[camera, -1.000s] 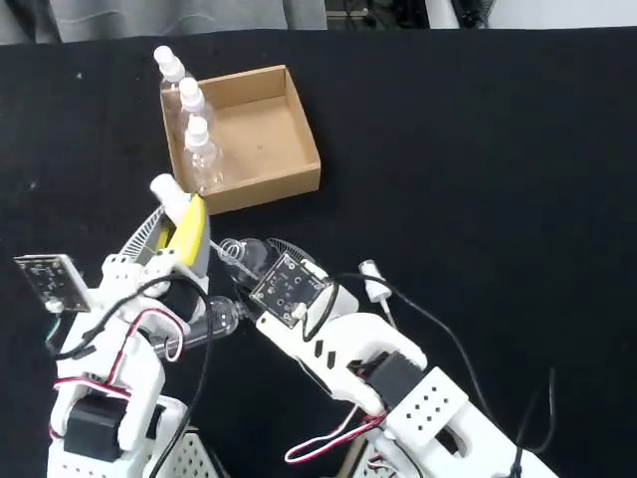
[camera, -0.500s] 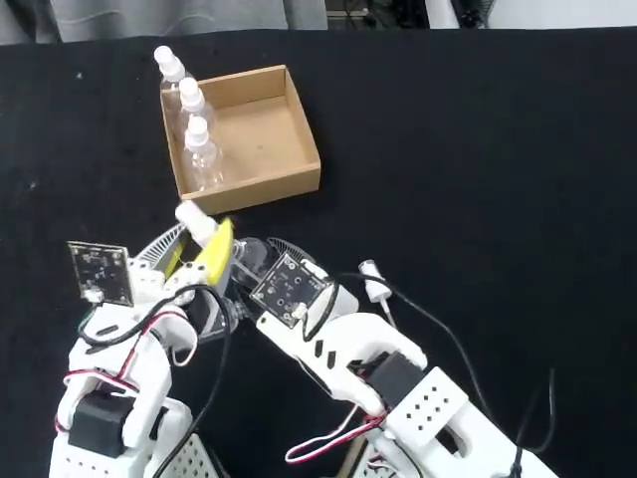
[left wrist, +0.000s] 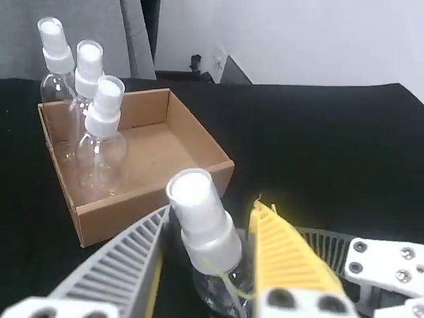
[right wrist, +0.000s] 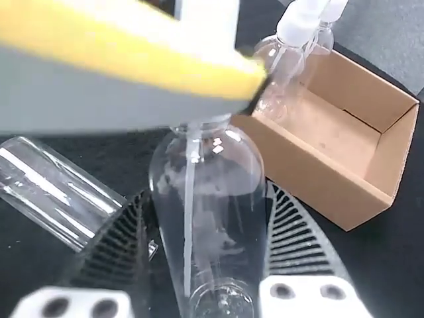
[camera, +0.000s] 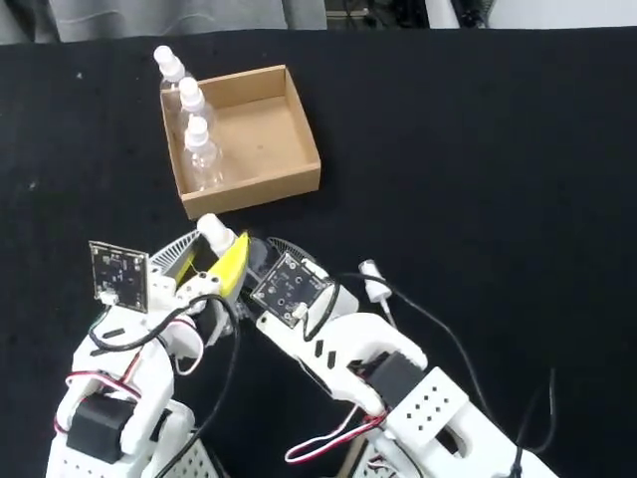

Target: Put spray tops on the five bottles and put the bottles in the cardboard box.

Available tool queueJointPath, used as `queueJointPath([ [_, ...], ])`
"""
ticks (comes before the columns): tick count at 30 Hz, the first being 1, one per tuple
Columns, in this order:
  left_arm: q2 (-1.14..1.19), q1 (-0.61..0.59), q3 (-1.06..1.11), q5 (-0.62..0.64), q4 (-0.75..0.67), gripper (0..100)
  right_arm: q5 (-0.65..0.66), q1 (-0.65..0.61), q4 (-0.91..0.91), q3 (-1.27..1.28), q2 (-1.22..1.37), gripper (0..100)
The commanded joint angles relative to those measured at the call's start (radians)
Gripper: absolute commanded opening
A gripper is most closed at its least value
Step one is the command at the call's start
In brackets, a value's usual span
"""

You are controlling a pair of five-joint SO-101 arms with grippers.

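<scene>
My left gripper is opening around a white spray top, whose thin tube runs down into a clear bottle. In the left wrist view the spray top sits on the bottle's neck between the grey and yellow fingers. My right gripper is shut on that bottle's body, holding it just in front of the cardboard box. Three capped bottles stand along one wall inside the box. A loose spray top lies on the table to the right of the right arm.
A clear bottle without a top lies on the black table beside the held one. The box has free floor space next to the three bottles. Cables trail from the right arm at the lower right.
The left arm swung right from beside the box's front corner, carrying the spray top over the bottle in the right gripper. The right arm stayed still.
</scene>
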Motion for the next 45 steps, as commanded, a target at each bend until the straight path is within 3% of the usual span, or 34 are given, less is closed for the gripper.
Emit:
queueJointPath([
  [1, -0.003, 0.008, -0.076, -0.003, 0.029, 20, 0.002, -0.005, -0.029, -0.01, -0.022, 11.3],
  [8, -0.003, 0.002, -0.119, -0.002, 0.083, 22, 0.002, -0.005, -0.029, -0.008, -0.022, 11.3],
  [20, -0.003, -0.122, -0.143, 0.04, 0.08, 22, 0.002, -0.005, -0.028, -0.005, -0.022, 11.3],
  [30, -0.006, -0.127, -0.145, 0.044, 0.08, 22, 0.002, 0.021, -0.028, -0.005, -0.022, 11.3],
  [45, -0.006, -0.242, -0.143, 0.146, 0.074, 22, 0.002, 0.038, -0.029, -0.005, -0.022, 11.3],
])
